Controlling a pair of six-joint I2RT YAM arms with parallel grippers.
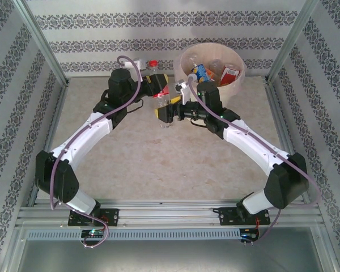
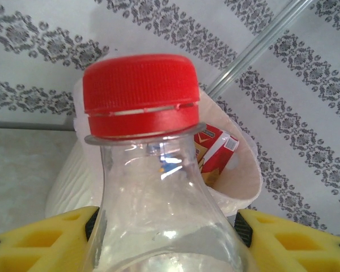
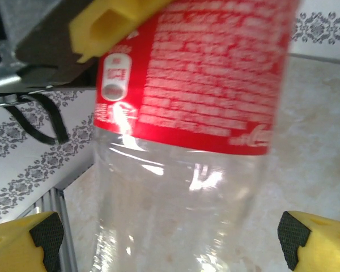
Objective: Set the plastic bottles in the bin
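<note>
bench (image 1: 158,164): pale speckled top with patterned walls (image 1: 158,34) around it.
left arm (image 1: 79,136): runs from its near-left base to far centre.
right arm (image 1: 255,144): runs from its near-right base in toward centre.
bin (image 1: 239,78): round cream bucket at far right of centre on the bench. In the left wrist view its ribbed wall (image 2: 73,181) sits just behind the held bottle.
bottles in bin (image 1: 215,71): several lie jumbled, with red and blue labels. One red-labelled pack or bottle (image 2: 215,153) shows over the rim.
held bottle (image 1: 162,103): clear with a red label (image 3: 204,85), upright, just left of the bin and outside it. Cannot tell if the base touches the bench.
left gripper (image 1: 160,89) (image 2: 167,226): yellow jaws closed on the held bottle's shoulder, under the cap.
right gripper (image 1: 165,112) (image 3: 170,238): jaws wide open and straddling the clear lower body. There is a gap on both sides and it grips nothing.
red cap (image 2: 139,96): on the held bottle's neck, at its far end in the top view (image 1: 152,63).
</note>
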